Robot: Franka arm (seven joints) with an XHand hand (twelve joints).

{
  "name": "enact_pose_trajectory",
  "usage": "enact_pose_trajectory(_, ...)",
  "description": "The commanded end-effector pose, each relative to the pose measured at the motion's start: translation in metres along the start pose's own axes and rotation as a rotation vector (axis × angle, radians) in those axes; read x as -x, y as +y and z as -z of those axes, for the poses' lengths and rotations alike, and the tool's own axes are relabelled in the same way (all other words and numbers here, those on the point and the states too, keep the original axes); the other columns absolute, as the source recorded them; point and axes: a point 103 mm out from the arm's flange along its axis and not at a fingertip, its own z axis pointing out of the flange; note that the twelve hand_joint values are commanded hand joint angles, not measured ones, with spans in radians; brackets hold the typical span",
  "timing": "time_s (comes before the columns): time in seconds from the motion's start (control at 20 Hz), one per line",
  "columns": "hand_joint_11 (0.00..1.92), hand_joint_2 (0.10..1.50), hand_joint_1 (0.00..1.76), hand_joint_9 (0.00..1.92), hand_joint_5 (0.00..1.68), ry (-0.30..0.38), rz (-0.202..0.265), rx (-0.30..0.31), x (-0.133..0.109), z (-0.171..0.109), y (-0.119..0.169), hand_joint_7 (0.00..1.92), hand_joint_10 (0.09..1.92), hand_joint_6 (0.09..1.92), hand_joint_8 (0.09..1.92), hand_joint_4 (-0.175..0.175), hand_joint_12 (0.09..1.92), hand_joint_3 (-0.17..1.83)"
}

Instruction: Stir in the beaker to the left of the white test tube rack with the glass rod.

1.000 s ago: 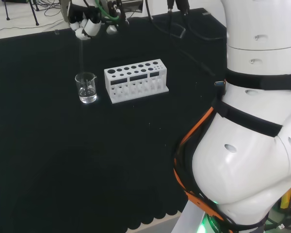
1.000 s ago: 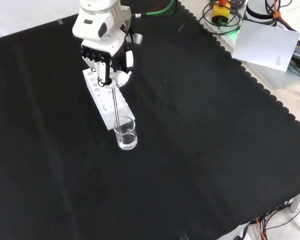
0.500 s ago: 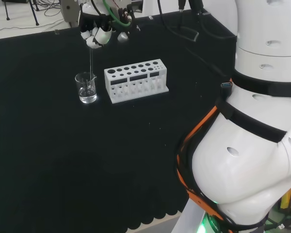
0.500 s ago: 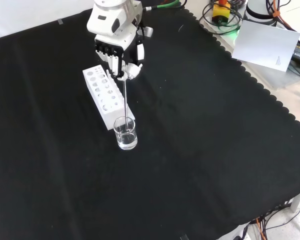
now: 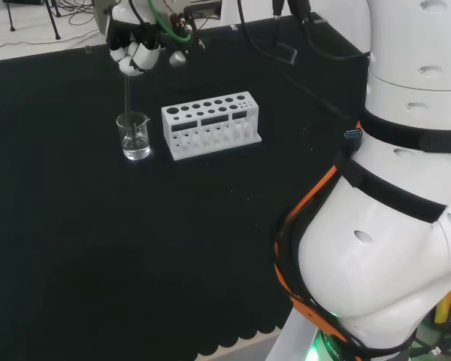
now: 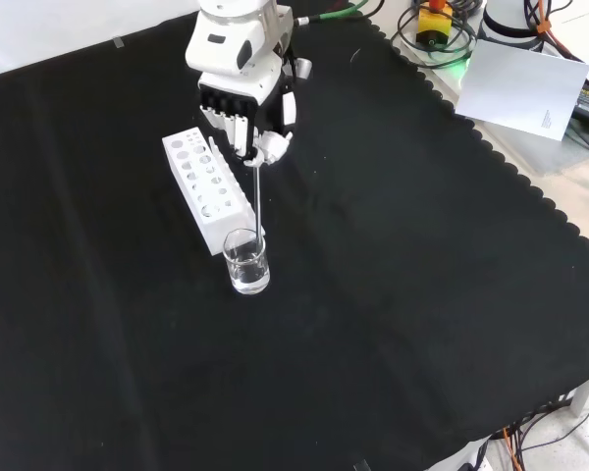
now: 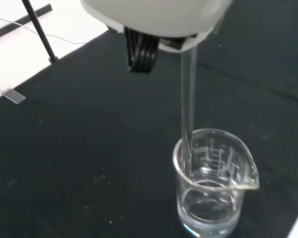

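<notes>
The robot hand [image 6: 243, 106] hangs above the table [image 6: 422, 294], its fingers curled to pinch the top of the rod [image 6: 258, 201] — held by the end, I judge, so the rest of the rod is free to reach down while the hand stays clear of the glass. The rod drops almost upright into the beaker [image 6: 246, 262], its lower end inside the rim, near the wall on one side in the wrist view. A little clear liquid sits in the bottom. The beaker stands just beside the end of the rack [image 6: 205, 183], to the left of it in the head view. The beaker wall carries graduation marks — too faint to read.
</notes>
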Motion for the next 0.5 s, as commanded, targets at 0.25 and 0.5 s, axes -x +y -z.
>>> enact_pose_trajectory(0.25,1.85,0.63,1.20,1.85,1.16,-0.001,0.016,0.014,-0.0084,0.0017,0.0047,1.45,0.99,0.93,1.27,-0.175,1.04,0.82)
enact_pose_trajectory(0.5,1.85,0.63,1.20,1.85,1.16,-0.001,0.016,0.024,-0.0062,0.0052,0.0028,1.45,0.99,0.93,1.27,-0.175,1.04,0.82)
